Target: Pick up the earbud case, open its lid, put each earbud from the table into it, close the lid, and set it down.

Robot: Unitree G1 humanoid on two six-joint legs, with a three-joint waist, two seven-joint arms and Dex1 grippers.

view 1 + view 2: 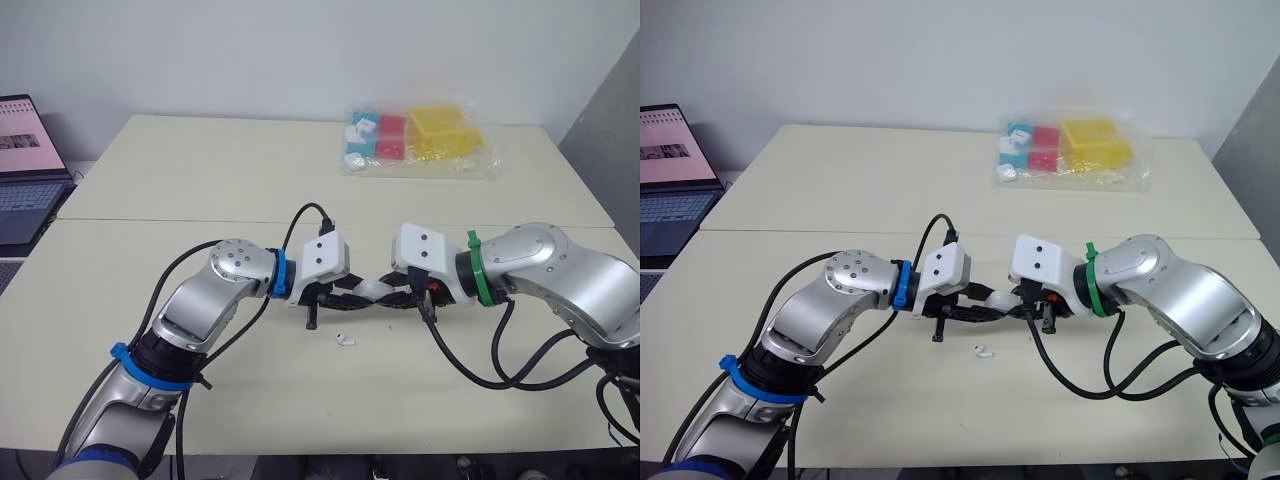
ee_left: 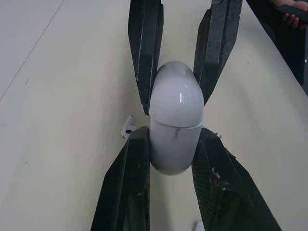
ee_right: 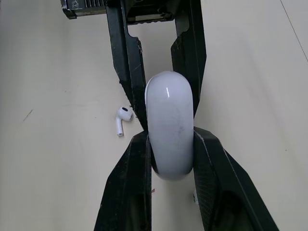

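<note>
Left end effector (image 2: 174, 137), right end effector (image 3: 171, 137) — facing, gripping earbud case (image 1: 372, 291)

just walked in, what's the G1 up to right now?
Both arms are on the same thing: the left gripper and the right gripper are each clamped on the white earbud case, holding it between them just above the table. The lid looks shut. Two earbuds lie on the table close beneath the case, not yet loaded.

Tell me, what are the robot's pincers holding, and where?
The earbud case: left pincer and right pincer each clamp its sides, at opposite ends.
</note>
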